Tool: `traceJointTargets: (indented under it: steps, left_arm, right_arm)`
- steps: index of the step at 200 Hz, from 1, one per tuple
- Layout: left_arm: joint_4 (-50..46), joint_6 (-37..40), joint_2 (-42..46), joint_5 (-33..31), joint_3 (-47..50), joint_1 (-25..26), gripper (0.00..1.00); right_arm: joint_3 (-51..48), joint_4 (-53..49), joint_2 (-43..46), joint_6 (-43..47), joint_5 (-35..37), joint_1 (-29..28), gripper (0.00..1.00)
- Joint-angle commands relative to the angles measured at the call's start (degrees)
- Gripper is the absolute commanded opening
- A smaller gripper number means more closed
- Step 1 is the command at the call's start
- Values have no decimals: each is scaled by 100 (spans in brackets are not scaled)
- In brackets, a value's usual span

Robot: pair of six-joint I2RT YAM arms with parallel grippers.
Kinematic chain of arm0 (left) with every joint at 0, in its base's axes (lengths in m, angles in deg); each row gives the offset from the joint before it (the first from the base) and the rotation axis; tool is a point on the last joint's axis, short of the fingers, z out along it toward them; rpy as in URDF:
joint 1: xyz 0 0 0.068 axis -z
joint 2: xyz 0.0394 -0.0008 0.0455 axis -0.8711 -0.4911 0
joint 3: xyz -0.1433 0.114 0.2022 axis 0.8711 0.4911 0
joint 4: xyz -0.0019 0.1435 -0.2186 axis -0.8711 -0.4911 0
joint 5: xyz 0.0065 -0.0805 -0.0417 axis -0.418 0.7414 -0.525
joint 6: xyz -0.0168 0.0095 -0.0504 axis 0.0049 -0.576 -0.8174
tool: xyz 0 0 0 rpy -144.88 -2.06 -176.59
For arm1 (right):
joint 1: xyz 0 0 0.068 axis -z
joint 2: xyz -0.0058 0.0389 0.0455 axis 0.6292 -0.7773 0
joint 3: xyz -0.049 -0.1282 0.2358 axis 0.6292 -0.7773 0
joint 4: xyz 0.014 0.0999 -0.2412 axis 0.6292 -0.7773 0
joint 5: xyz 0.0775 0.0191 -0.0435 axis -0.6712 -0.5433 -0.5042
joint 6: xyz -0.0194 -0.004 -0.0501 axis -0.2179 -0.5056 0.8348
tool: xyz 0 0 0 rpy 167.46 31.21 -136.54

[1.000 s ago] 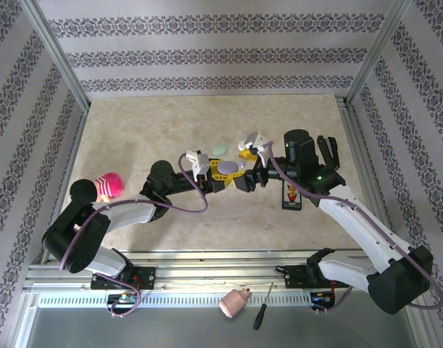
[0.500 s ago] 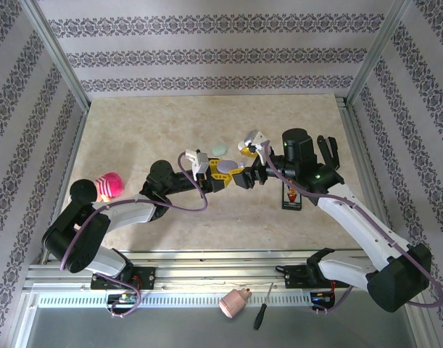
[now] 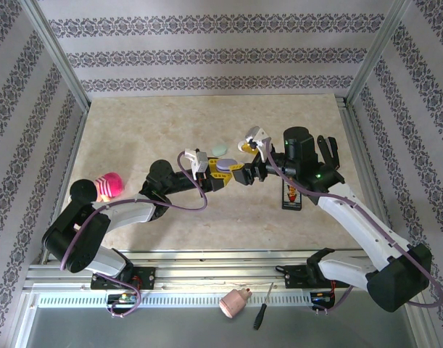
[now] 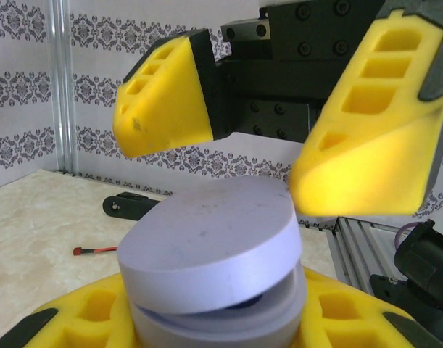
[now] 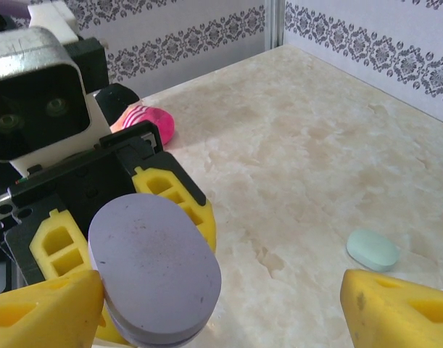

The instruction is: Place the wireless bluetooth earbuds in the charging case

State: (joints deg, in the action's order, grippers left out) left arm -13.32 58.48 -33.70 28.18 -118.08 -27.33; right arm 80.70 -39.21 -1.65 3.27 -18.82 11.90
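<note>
My left gripper (image 3: 227,172) is shut on a lilac pebble-shaped charging case (image 4: 210,246), holding it above the table with its lid slightly ajar. In the left wrist view the left gripper (image 4: 214,322) clamps the case's lower half between yellow fingers. My right gripper (image 5: 221,312) stands open right over the case (image 5: 152,272), one yellow fingertip (image 5: 40,312) against the case's edge and the other well off to the side. From the left wrist view the right gripper (image 4: 257,138) hangs just above the lid. The earbuds are hidden; something dark shows in the lid gap.
A mint green case (image 5: 373,249) lies shut on the table (image 3: 134,130) just beyond the grippers (image 3: 243,164). A pink toy (image 3: 109,185) sits at the left, a black tool (image 3: 291,194) at the right. A pink bottle and screwdriver (image 3: 263,306) lie on the front ledge.
The right gripper has shifted a little farther from the bases and closer over the case. The left gripper keeps its hold on the case, barely moved.
</note>
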Motion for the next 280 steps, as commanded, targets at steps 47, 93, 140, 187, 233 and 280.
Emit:
traceJointTargets:
  steps: [47,93,140,187,233,280]
  left_arm:
    - [280,63,158,328,63,-3,32]
    - [280,206,140,187,116,-1,32]
    - [312,314,95,100,197,-112,32]
    - [158,392,248,154,333,-223,32]
    - [9,455,449,134,447,-222,32]
    - [16,454,478,154,509,-223,32]
  right_arm:
    - [334,294,-288,-212,518,160,84]
    - [215,425,-51,-380,132,160,85]
    - [-195,662,685,-1228,-129,346,96]
    - [-1024,1392,916,-2624,396,1254,98]
    - [-564,-304,-235,-2637,1192,1577,88]
    - [115,-1270,-2085,-2695,1869,1525,81]
